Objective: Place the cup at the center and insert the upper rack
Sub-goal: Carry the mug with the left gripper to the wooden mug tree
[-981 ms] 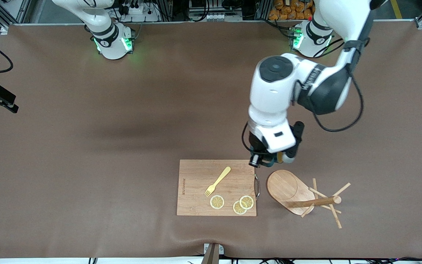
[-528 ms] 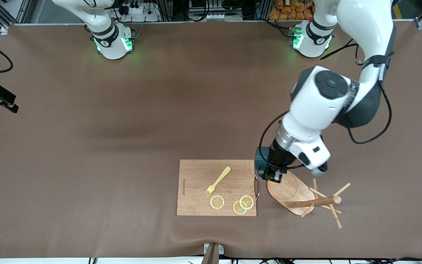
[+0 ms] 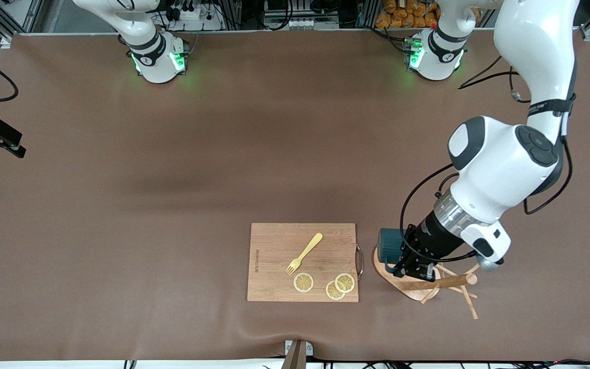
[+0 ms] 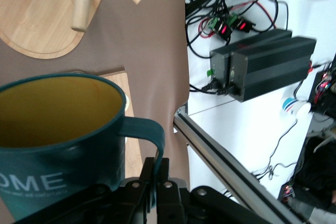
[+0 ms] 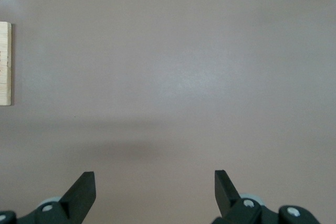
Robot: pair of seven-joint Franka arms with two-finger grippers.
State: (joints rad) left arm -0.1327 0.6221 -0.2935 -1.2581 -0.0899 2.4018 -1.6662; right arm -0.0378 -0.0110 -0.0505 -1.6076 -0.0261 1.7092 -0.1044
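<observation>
My left gripper [image 3: 403,260] is shut on the handle of the dark teal cup [image 3: 389,244] and holds it in the air over the oval base of the upper rack [image 3: 414,290]. The rack is a bamboo mug tree standing upright on its base, its post [image 3: 448,281] pointing up. In the left wrist view the cup [image 4: 58,129] shows its tan-yellow inside and white lettering, with the gripper [image 4: 160,163] clamped on the handle and the rack's base [image 4: 37,19] below. My right gripper [image 5: 155,182] is open and empty over bare table.
A rectangular wooden cutting board [image 3: 274,287] with a yellow fork [image 3: 304,252] and three lemon slices [image 3: 303,282] lies beside the rack, toward the right arm's end. Its edge shows in the right wrist view [image 5: 4,64]. The table's front edge [image 4: 181,77] is close to the rack.
The left arm has swung toward its own end of the table, carrying the cup from beside the cutting board's corner to over the rack's base. The right arm has not visibly moved.
</observation>
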